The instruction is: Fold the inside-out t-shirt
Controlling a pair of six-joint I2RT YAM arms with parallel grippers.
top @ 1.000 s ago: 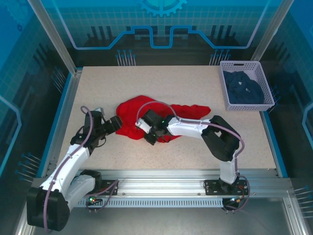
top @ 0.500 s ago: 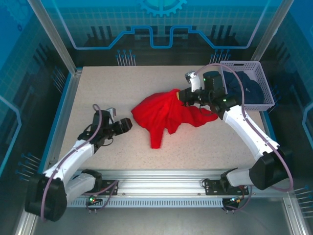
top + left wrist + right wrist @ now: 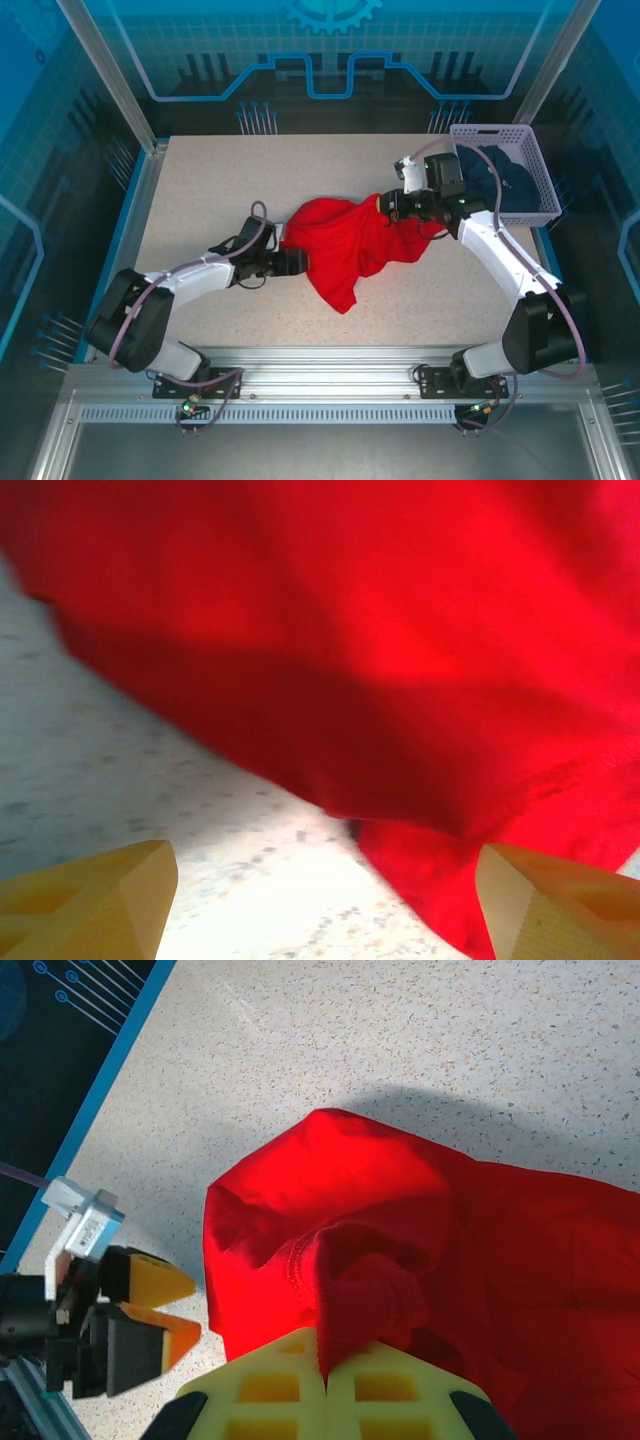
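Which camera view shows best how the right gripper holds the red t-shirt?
The right wrist view: the right gripper, shut, pinches a bunched fold of the t-shirt up close. The top external view shows this grip small, at the shirt's upper edge, right of its middle. The left wrist view shows the cloth's edge.

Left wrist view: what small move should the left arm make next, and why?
Probably ease forward and close on the lower edge of the bright red soft cloth t-shirt. The left fingers stand open just short of that edge, low over the speckled table. The right fingers are shut on a bunched part and hold it raised, so a second grip would let the cloth be spread.
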